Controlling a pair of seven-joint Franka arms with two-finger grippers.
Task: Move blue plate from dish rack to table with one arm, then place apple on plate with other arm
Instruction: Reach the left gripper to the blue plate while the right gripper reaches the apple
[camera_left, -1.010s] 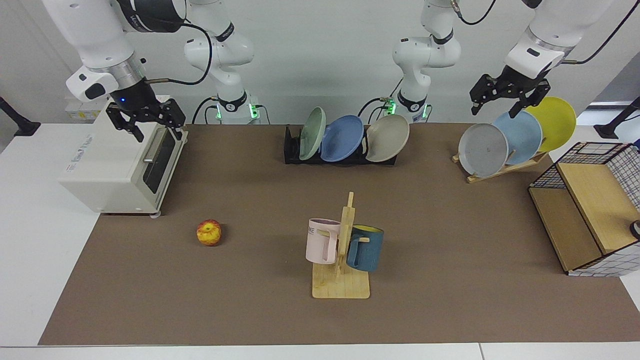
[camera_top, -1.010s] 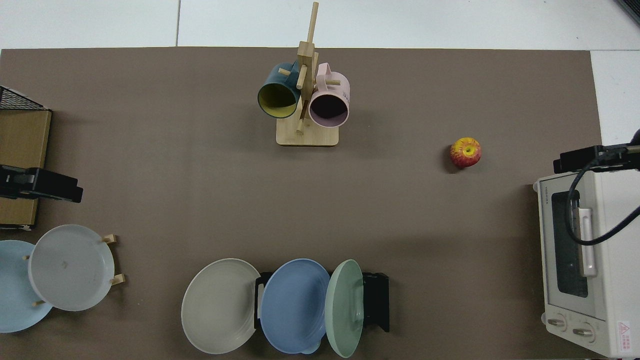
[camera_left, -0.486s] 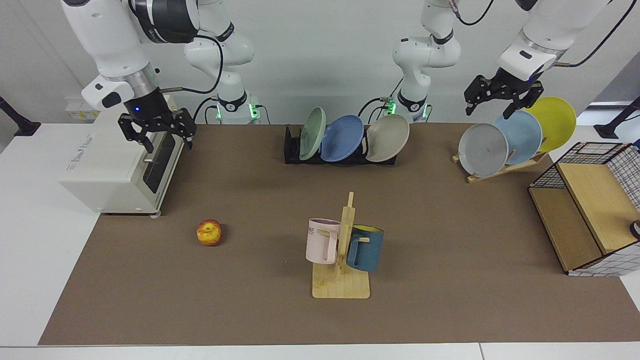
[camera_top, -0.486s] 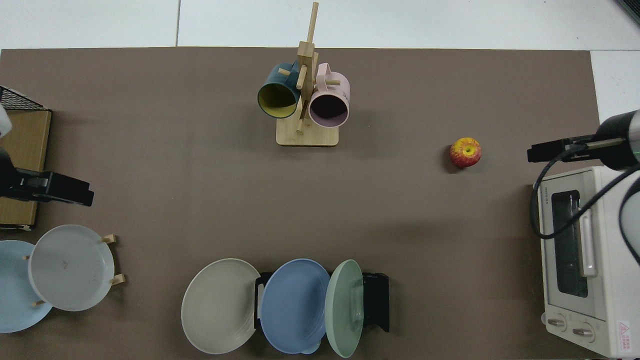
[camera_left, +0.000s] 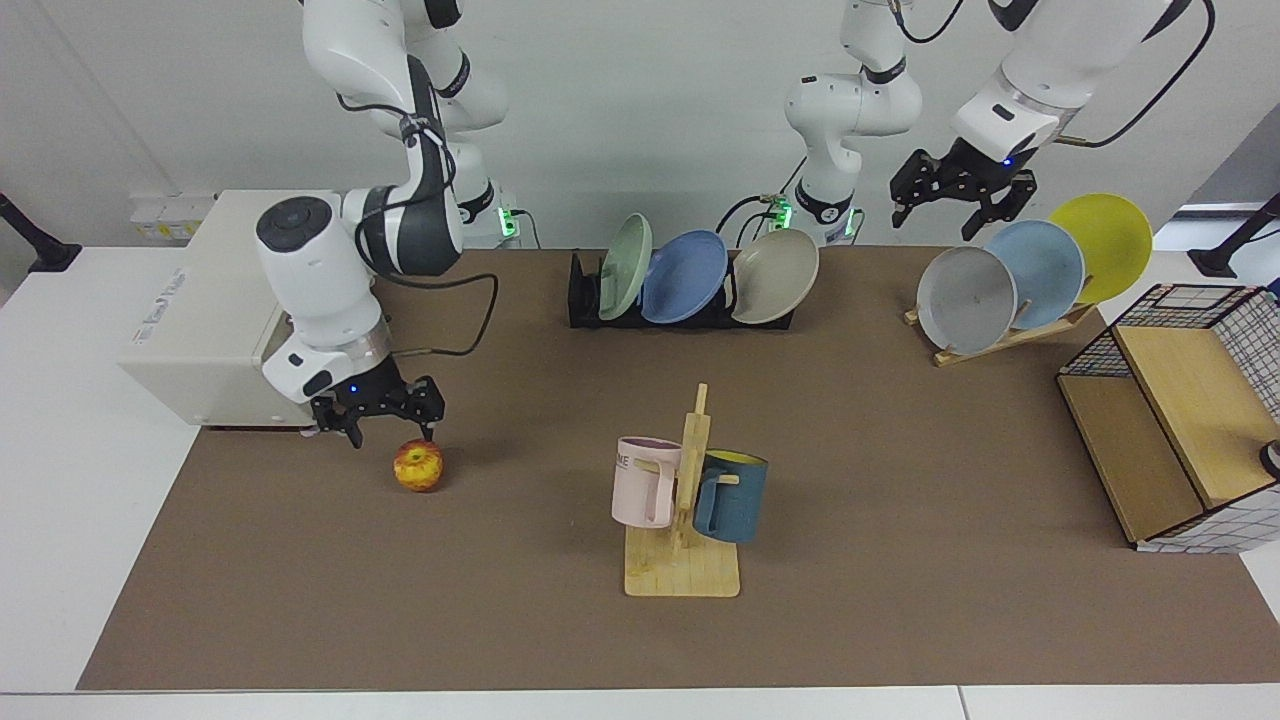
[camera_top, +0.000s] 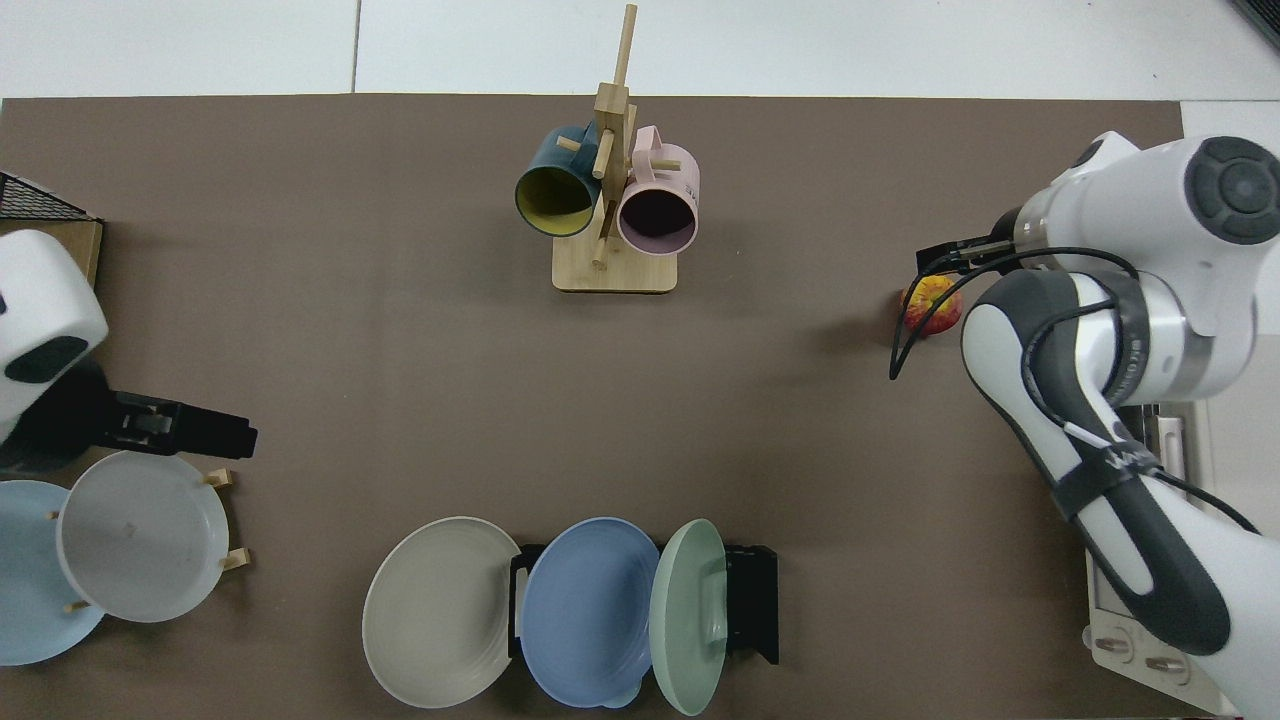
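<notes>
The blue plate (camera_left: 684, 276) (camera_top: 585, 610) stands upright in the black dish rack (camera_left: 585, 300) (camera_top: 752, 600), between a green plate and a beige one. The apple (camera_left: 419, 466) (camera_top: 935, 305) lies on the brown table (camera_left: 900, 480). My right gripper (camera_left: 392, 432) (camera_top: 942, 262) hangs open just above and behind the apple, without touching it. In the top view the gripper covers part of the apple. My left gripper (camera_left: 935, 215) (camera_top: 235, 435) is open in the air, above the wooden plate stand and well away from the dish rack.
A white toaster oven (camera_left: 200, 320) sits beside the right arm. A mug tree (camera_left: 685, 500) with a pink and a dark blue mug stands mid-table. The wooden stand (camera_left: 1000, 340) holds grey, pale blue and yellow plates. A wire-and-wood shelf (camera_left: 1170, 420) fills the edge.
My right arm swung down from above the toaster oven to just over the apple. My left gripper drifted from over the plate stand toward the dish rack. Neither plate nor apple moved.
</notes>
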